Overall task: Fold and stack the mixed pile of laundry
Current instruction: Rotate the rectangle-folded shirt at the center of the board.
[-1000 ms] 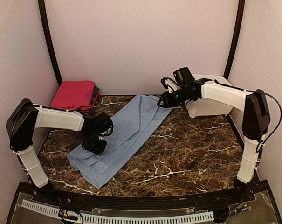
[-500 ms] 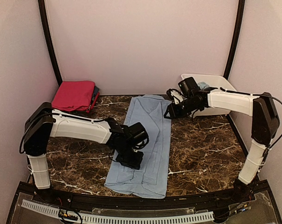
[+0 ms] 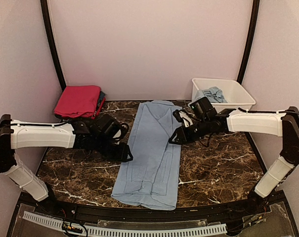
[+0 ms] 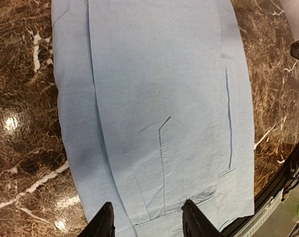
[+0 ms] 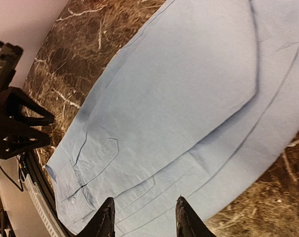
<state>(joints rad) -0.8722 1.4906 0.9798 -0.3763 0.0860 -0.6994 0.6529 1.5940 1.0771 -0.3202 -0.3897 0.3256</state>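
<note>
A pale blue long-sleeved shirt lies flat and lengthwise down the middle of the marble table (image 3: 213,168), hem towards the front edge. My left gripper (image 3: 124,154) hovers at its left edge. In the left wrist view it (image 4: 148,223) stands open over the cloth (image 4: 159,89), with nothing between its fingers. My right gripper (image 3: 174,138) hangs over the shirt's right edge. The right wrist view shows it (image 5: 144,220) open above a folded sleeve (image 5: 189,89), holding nothing.
A folded magenta-pink garment (image 3: 79,100) sits on a dark piece at the back left corner. The white tub (image 3: 238,89) at the back right holds a crumpled pale blue garment (image 3: 212,94). A black rail runs along the table's front edge.
The shirt swung from a diagonal to lying straight front to back. My left gripper let go, opened and drew off to its left edge. My right gripper came forward from the tub.
</note>
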